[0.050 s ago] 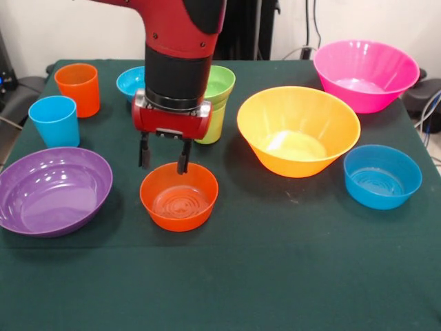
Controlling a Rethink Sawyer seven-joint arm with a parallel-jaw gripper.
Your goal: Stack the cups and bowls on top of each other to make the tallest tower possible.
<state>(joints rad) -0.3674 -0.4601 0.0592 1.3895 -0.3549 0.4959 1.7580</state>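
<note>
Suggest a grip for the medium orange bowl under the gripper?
Pinch the far rim of the medium orange bowl from above, one finger inside the wall, one outside. It sits upright, mouth open, and the open gripper hangs over that rim.

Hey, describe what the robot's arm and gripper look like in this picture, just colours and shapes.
The arm is a thick rounded shell in glossy red, with a black panel at the top and small dark screw holes. Below it sits a matte black cylindrical wrist section, then a red boxy block with a black insert. The gripper ends in two thin black fingers. No cables or readable markings show on it.
</note>
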